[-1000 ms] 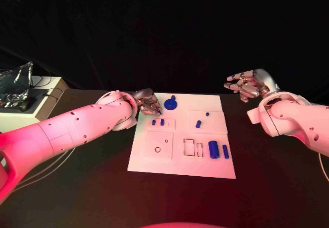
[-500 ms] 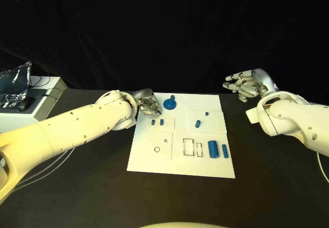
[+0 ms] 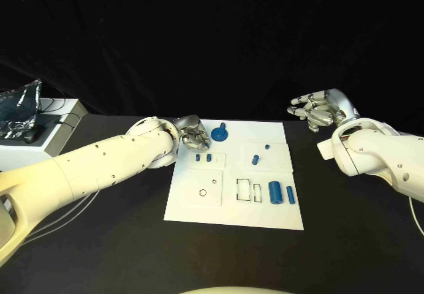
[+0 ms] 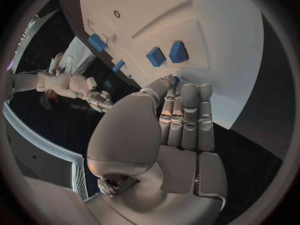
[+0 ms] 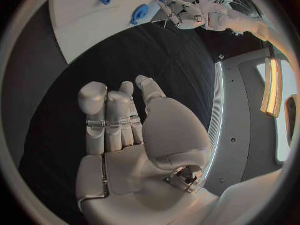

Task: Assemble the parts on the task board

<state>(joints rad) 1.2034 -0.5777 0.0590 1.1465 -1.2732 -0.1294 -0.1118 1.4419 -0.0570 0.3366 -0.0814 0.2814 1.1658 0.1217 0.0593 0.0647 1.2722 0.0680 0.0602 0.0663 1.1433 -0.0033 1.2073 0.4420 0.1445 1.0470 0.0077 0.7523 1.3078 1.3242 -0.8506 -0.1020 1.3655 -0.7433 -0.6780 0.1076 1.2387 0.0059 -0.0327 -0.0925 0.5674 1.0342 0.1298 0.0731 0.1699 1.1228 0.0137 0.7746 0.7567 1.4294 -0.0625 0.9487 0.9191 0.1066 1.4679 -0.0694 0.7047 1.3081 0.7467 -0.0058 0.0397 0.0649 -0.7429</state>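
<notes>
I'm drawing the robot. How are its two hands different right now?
The left hand is down at the task board's far left corner, near the blue parts; the right hand is off to the side, away from the board. The left hand pinches a small blue part at its fingertips; the right hand holds nothing, fingers loosely apart. Both are silver on white arms.

No visible change.

The task board [image 3: 265, 211] is plain white, marked with thin dark outlines of rectangles and a small ring, and the parts [image 3: 276, 192] on it are solid blue. Both arms are white, each hand silver, over a black surface [image 3: 106, 245].
</notes>
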